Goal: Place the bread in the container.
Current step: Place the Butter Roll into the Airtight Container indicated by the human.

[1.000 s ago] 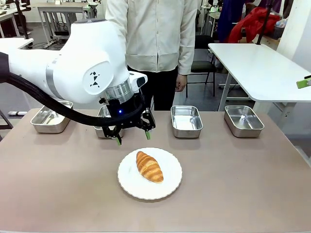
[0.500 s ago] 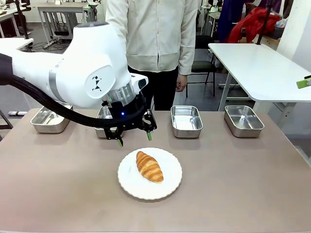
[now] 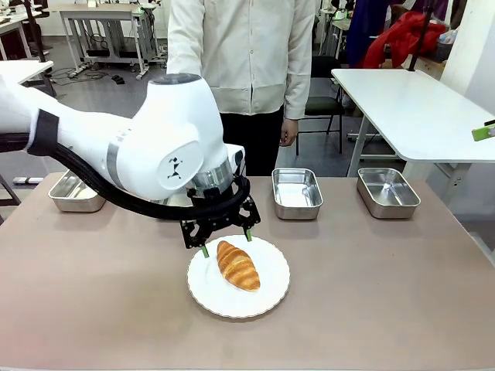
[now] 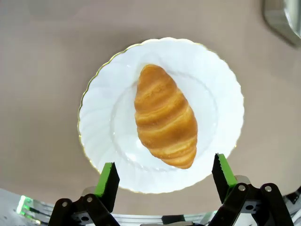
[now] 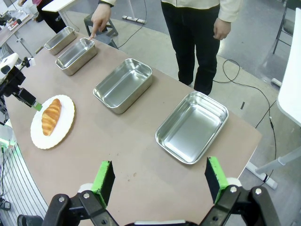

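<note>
Your left gripper point(image 3: 226, 242) has moved since a second ago: it hung over the second pan from the left in the far row then, and now it sits nearer you, over the far-left rim of the white plate point(image 3: 271, 297). Its jaws are spread as wide as they go and grasp nothing. In the left wrist view the green fingertips point(image 4: 107, 175) flank the near end of the bread point(image 4: 164, 116) without touching it.

The bread itself has not shifted. It lies near the middle of the plate, its long axis running diagonally in the front view, one tip toward the far left, the other toward the near right.

You have bare tabletop point(image 3: 387, 309) on every side of the plate, widest to the right and the left.

Your right gripper point(image 5: 159, 181) hangs open and empty above the table's right end.

Farther off, the steel pans sit in a row along the far edge, well apart from the plate. In the right wrist view the person's hand point(image 5: 99, 21) points a finger down at the rim of one container point(image 5: 76, 55), second from the left end.
</note>
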